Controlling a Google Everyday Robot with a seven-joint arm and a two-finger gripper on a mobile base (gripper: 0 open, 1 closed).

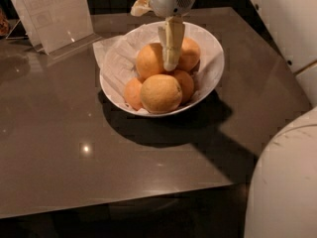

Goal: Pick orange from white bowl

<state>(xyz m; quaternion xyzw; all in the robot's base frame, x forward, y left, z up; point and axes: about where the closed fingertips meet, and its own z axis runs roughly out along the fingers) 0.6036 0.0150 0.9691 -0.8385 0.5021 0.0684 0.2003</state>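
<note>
**Item 1.** Two-finger gripper [170,65], pale cream, hung from a white rounded wrist housing. Pointed down at a tilt into the top of the fruit pile and set in the gap between the two uppermost fruits, likely lined up for a descent from above. Width of opening: cannot tell. Nothing seen lifted.

**Item 2.** Round bright orange fruit [149,60], smooth-skinned, upper left of the pile, just beside the gripper tip. Judged to be the target. Resting in the bowl on the fruits beneath, propped there by the heap.

**Item 3.** Other oranges, four counted:
- one bright, upper right [189,53], on the gripper's far side
- one paler, duller and larger, at the front [160,93]
- one deeper in colour, low left [132,93]
- one deeper in colour, low right [185,83]

Five fruits visible in all; any hidden beneath not countable.

**Item 4.** Wide shallow glossy white bowl [220,63], one. Lined with crumpled white paper [118,61], presumably as cushioning, with a corner overhanging the left rim.

**Item 5.** Glossy grey-brown tabletop [59,133], one, carrying the bowl near its far edge.

**Item 6.** Clear acrylic sign holder [54,14], one, upright, well apart at far left.

**Item 7.** White robot body [285,182], lower right corner.
</note>
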